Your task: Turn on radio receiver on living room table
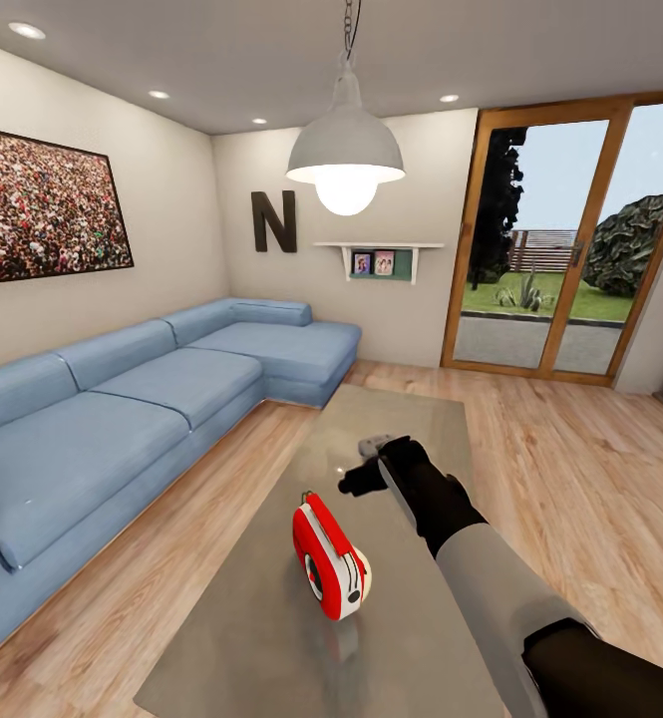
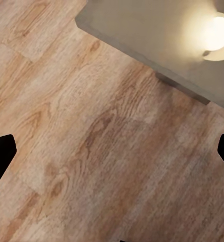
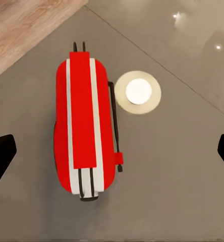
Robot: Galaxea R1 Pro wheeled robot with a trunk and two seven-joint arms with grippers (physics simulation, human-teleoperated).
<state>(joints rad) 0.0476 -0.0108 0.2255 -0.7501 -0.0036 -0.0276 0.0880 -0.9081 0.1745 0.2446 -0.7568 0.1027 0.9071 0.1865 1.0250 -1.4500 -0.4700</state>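
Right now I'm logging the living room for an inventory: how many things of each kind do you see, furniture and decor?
Radio receiver: 1
Table: 1
Blue corner sofa: 1
Pendant lamp: 1
Wall picture: 1
Letter N: 1
Wall shelf: 1
Total: 7

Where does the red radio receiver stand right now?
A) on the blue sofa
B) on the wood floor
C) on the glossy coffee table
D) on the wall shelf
C: the radio receiver stands upright on the coffee table, with the right claw above the table just beyond it.
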